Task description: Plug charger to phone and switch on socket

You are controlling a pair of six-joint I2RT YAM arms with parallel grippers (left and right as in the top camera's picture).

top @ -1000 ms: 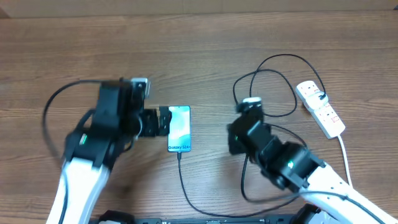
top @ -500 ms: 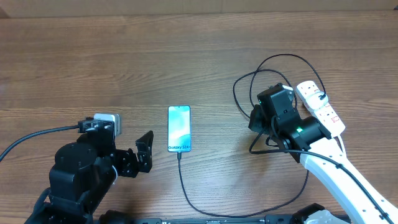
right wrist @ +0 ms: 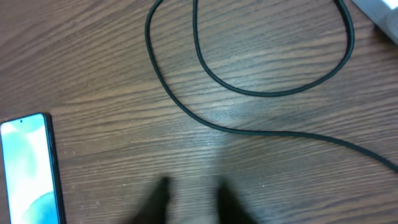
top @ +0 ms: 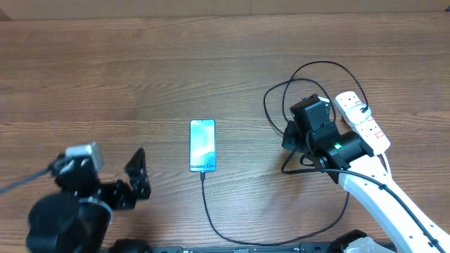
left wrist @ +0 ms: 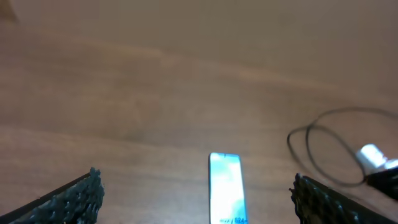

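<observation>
Left gripper nearest, low left, claw spread wide, empty. Phone flat mid-table, screen lit, charger touching its near end. Right gripper above charger loops, only blurred tips visible; claw width: cannot tell. Socket far right.
</observation>
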